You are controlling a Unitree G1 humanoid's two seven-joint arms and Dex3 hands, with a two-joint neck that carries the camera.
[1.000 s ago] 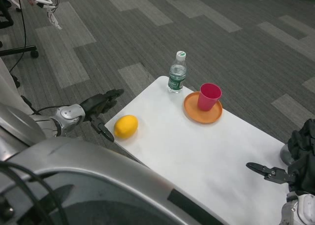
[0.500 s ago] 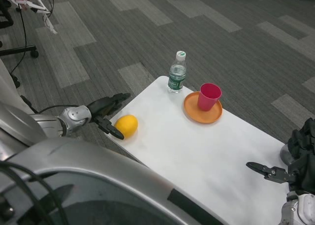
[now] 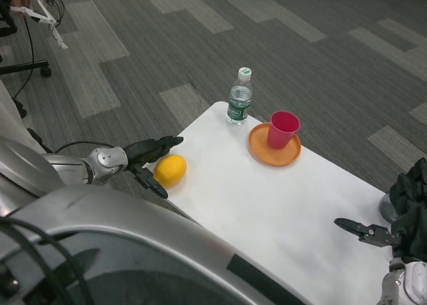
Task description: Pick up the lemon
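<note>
The yellow lemon lies on the white table near its left edge. My left hand sits right beside the lemon on its left, fingers spread, one reaching over the top and another under the near side. Whether they touch the lemon I cannot tell; it still rests on the table. My right hand waits at the table's right edge, with one finger pointing left over the tabletop.
A clear water bottle with a green label stands at the table's far corner. A pink cup stands on an orange plate to the bottle's right. Grey carpet surrounds the table.
My left hand has moved right toward the lemon and now brackets its left side. The lemon and the right hand have stayed put.
</note>
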